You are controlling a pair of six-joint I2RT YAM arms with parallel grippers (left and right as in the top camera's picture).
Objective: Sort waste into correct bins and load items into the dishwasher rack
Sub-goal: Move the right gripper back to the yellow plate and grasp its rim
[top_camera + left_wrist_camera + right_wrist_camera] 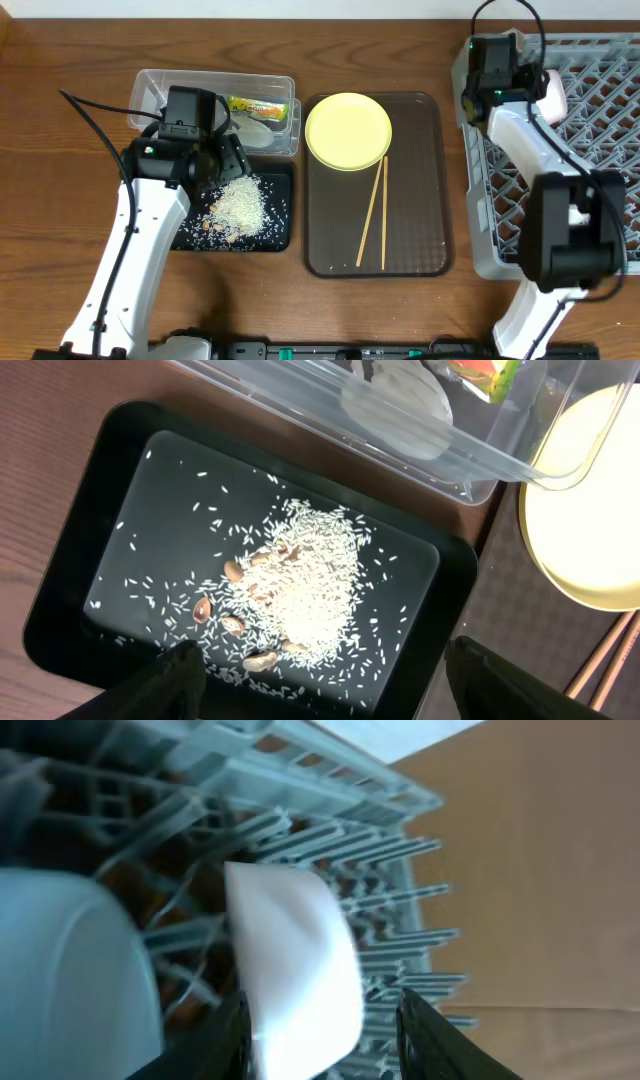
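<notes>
Loose white rice (pixel 240 205) with a few brown bits lies heaped in the black tray (pixel 285 240). My left gripper (pixel 215 165) hangs open and empty over it; in the left wrist view the rice (pixel 310 590) lies just ahead of the spread fingers (pixel 325 660). The clear tub (pixel 150 85) holds the green wrapper (pixel 255 105) and the crumpled clear wrapper (pixel 260 125). My right gripper (pixel 530 85) is at the grey rack's (pixel 600 130) far left corner, fingers (pixel 320 1010) open around the small white cup (pixel 290 960) resting on the pegs, with a gap on the right side.
The dark-brown serving tray (pixel 420 230) in the middle carries the yellow plate (pixel 347 130) and two wooden chopsticks (pixel 375 215). The plate's edge (pixel 590 510) and the tub wall (pixel 300 400) border the black tray (pixel 60 560). The white bowl is out of view.
</notes>
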